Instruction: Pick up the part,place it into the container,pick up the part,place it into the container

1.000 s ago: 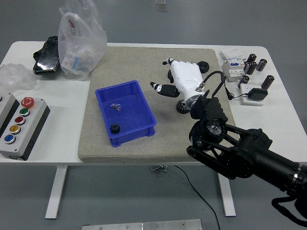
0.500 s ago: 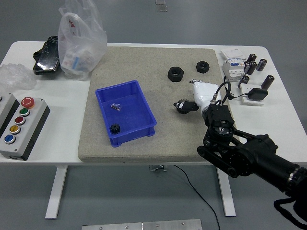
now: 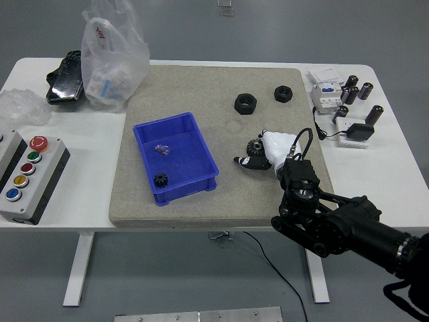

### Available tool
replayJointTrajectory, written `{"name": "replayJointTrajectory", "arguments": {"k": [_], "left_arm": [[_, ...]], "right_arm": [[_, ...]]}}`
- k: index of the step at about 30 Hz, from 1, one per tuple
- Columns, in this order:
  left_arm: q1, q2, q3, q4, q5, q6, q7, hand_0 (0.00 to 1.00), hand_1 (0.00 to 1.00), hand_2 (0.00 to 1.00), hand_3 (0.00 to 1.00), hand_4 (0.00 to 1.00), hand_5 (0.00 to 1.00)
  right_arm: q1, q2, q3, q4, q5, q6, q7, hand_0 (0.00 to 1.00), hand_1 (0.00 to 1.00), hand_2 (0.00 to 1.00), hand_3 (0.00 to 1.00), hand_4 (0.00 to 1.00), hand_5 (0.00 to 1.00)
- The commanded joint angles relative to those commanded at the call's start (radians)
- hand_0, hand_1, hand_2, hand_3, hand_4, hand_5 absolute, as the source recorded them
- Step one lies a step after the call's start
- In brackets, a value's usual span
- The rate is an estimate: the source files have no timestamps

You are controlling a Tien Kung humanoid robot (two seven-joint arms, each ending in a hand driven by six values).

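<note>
On the grey mat [image 3: 188, 87], my right hand [image 3: 251, 155] has its white fingers curled around a small black gear [image 3: 254, 144] to the right of the blue bin [image 3: 195, 188]. The gear peeks out at the hand's upper left, and its lower part is hidden. A thumb tip [image 3: 242, 162] sits just below it. Inside the bin lie another black gear [image 3: 159, 180] and a small metal part [image 3: 161, 149]. Two black nuts [image 3: 245, 103] [image 3: 283, 93] rest farther back on the mat. My left hand is out of view.
A grey button box [image 3: 23, 176] stands at the left edge. A plastic bag [image 3: 110, 57], a black object [image 3: 65, 77] and clear wrap [image 3: 20, 104] lie at the back left. Electrical parts [image 3: 326, 94] and black cylinders [image 3: 355, 90] crowd the right side.
My right hand pulled back from over the nuts, where its fingers were spread, came toward the near side of the mat and curled around the gear. The nuts are uncovered now.
</note>
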Motion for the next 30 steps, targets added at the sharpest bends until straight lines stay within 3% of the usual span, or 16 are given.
{"name": "replayJointTrajectory", "arguments": {"k": [5,6,11,12,13,23,29,30], "left_arm": [[0.0,0.0,0.001,0.0,-0.001,0.0,-0.001,0.706,0.621,0.602,0.657,0.736,0.494],[-0.001,0.0,0.002,0.0,-0.003,0.0,-0.002,0.706,0.62,0.603,0.656,0.735,0.494],[0.0,0.001,0.011,0.0,-0.012,0.0,-0.005,0.706,0.62,0.603,0.656,0.735,0.494],[0.0,0.001,0.012,0.0,-0.014,0.0,-0.006,0.706,0.621,0.602,0.657,0.737,0.495],[0.0,0.0,0.013,0.0,-0.015,0.0,-0.007,0.706,0.621,0.602,0.657,0.737,0.495],[0.001,0.001,0.012,0.0,-0.016,0.0,-0.007,0.707,0.621,0.603,0.658,0.738,0.498],[0.001,0.0,0.014,0.0,-0.018,-0.001,-0.007,0.707,0.621,0.604,0.659,0.736,0.501],[0.001,0.0,0.014,0.0,-0.018,-0.001,-0.007,0.707,0.621,0.605,0.66,0.738,0.503]], "right_arm": [[-0.001,-0.001,-0.006,-0.001,0.003,-0.025,0.009,0.44,0.502,0.482,0.608,0.408,0.27],[-0.001,-0.002,-0.007,0.0,0.002,-0.034,0.012,0.417,0.436,0.347,0.476,0.308,0.143],[-0.004,-0.006,-0.005,0.01,-0.008,-0.067,0.022,0.417,0.436,0.347,0.476,0.308,0.143],[-0.004,-0.008,-0.002,0.017,-0.013,-0.073,0.023,0.406,0.404,0.25,0.377,0.21,0.171],[-0.004,-0.011,0.002,0.027,-0.021,-0.078,0.023,0.406,0.404,0.25,0.377,0.21,0.171],[0.01,-0.044,0.026,0.231,-0.139,-0.105,-0.002,0.411,0.395,0.242,0.371,0.193,0.149],[0.031,-0.038,-0.041,0.384,-0.197,-0.093,0.002,0.412,0.398,0.241,0.372,0.194,0.149],[0.035,-0.035,-0.056,0.408,-0.203,-0.088,0.002,0.44,0.427,0.266,0.402,0.214,0.105]]}}
